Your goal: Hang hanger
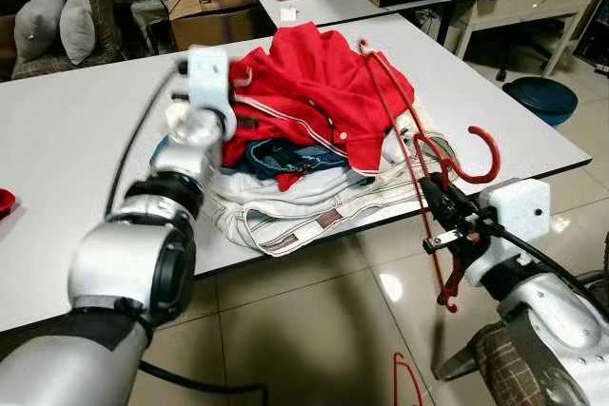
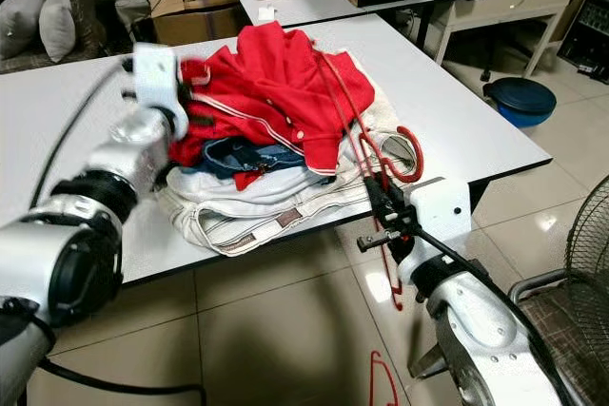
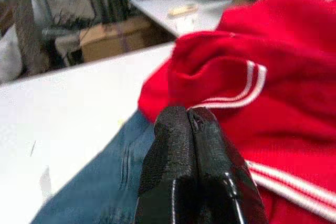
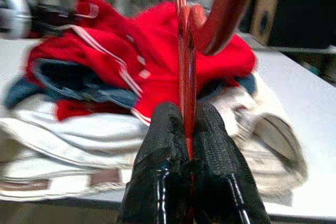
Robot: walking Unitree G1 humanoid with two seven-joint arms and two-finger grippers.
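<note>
Evidently the left gripper [image 3: 195, 145], fingers pressed together on nothing, hovers at the left side of the red shirt [image 1: 324, 92] heaped mid-table [image 1: 76, 140], probably to steady or lift it. Off the table's front edge, the right gripper [image 1: 445, 204] pinches the red hanger [image 1: 419, 154], whose frame leans across the clothes, likely ready for dressing.

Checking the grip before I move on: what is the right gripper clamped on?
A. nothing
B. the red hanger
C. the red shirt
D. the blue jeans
B: the right gripper has its jaws shut on the thin bar of the red hanger, as the right wrist view confirms.
</note>
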